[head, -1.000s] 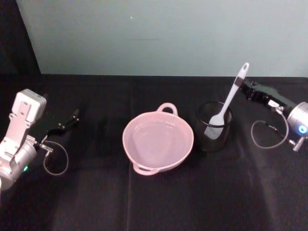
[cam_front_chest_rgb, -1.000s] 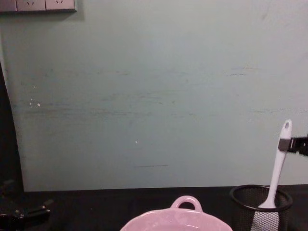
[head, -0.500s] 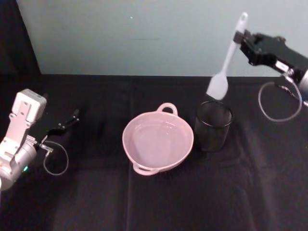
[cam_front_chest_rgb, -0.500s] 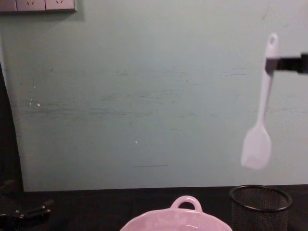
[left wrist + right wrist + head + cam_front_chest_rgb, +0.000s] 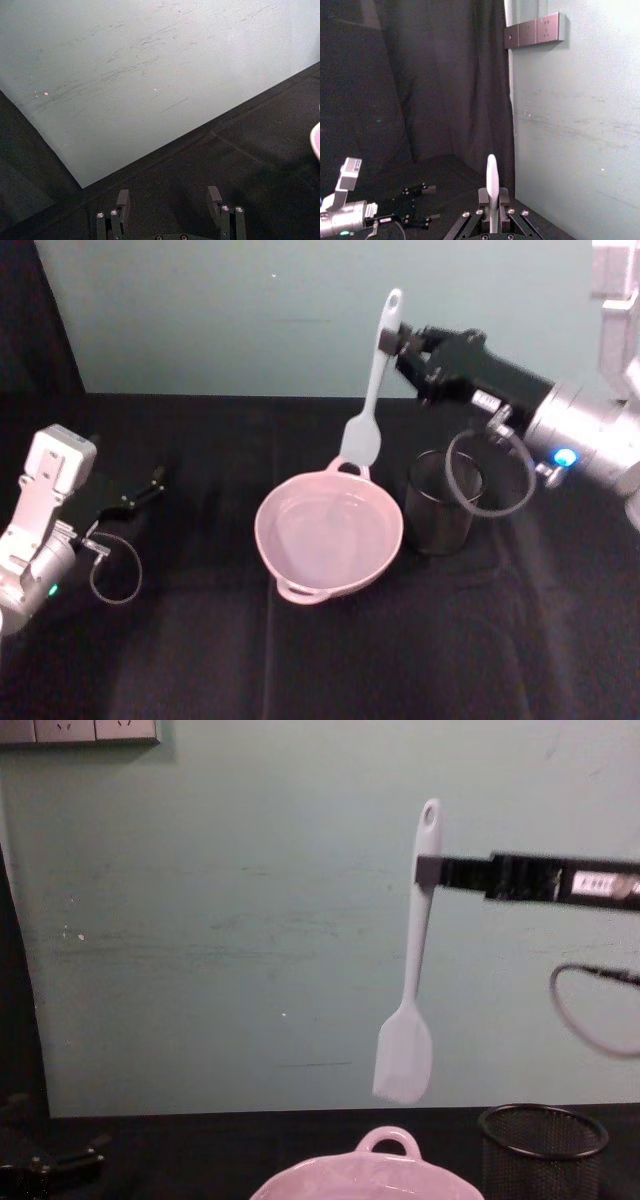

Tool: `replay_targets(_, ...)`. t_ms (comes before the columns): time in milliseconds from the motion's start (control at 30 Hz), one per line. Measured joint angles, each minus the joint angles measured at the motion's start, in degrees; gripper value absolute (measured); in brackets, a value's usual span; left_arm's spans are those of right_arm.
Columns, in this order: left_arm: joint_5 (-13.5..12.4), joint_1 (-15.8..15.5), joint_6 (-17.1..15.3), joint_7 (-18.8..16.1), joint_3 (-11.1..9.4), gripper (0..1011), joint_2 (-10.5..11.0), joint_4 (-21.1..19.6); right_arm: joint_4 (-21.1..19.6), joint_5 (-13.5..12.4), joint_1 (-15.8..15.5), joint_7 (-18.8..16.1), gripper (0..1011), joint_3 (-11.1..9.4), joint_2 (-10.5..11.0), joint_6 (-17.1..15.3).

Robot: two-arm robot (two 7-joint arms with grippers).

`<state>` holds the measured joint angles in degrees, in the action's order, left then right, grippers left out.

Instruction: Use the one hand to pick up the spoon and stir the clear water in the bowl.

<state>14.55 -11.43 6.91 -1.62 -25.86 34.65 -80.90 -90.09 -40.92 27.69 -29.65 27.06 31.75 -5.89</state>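
My right gripper (image 5: 400,341) is shut on the upper handle of the white spoon (image 5: 367,400), which hangs head down in the air, its flat head just above the far rim of the pale pink bowl (image 5: 290,570). In the chest view the spoon (image 5: 408,990) hangs from the right gripper (image 5: 428,872) above the bowl's loop handle (image 5: 388,1140). The water (image 5: 325,532) is a faint glint inside the bowl. The right wrist view has the spoon handle (image 5: 492,192) clamped between the fingers (image 5: 482,200). My left gripper (image 5: 140,492) is held open above the table at the far left.
A black wire-mesh cup (image 5: 443,502) stands just right of the bowl, beneath my right arm. A black cloth (image 5: 330,660) covers the table, and a pale green wall (image 5: 300,310) rises behind it. A cable loop (image 5: 488,472) hangs from the right wrist.
The right gripper lifted the spoon out of the mesh cup, then carried it left. It now hangs over the bowl's far rim. The left arm stayed still.
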Motion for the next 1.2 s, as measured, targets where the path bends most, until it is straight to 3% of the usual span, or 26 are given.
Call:
replay_targets(233, 0.0, 0.0, 0.0, 0.0, 0.0, 1011, 0.0, 0.0, 3.7, 2.7, -1.7, -1.6, 111, 1.8, -2.2, 4.7)
replay_targets(400, 0.0, 0.0, 0.0, 0.0, 0.0, 1011, 0.0, 0.0, 7.2, 6.6, -3.2, -2.5, 112, 3.1, -3.2, 8.7)
replay_targets(733, 0.0, 0.0, 0.0, 0.0, 0.0, 1011, 0.0, 0.0, 8.9, 8.1, -4.8, -4.3, 112, 4.1, -4.6, 9.3)
replay_targets(967, 0.0, 0.0, 0.0, 0.0, 0.0, 1011, 0.0, 0.0, 10.2, 8.6, -5.0, -5.0, 112, 4.9, -7.6, 8.8)
replay_targets(1200, 0.0, 0.0, 0.0, 0.0, 0.0, 1011, 0.0, 0.0, 15.3, 11.4, -3.6, -3.0, 111, 4.8, -12.2, 13.4)
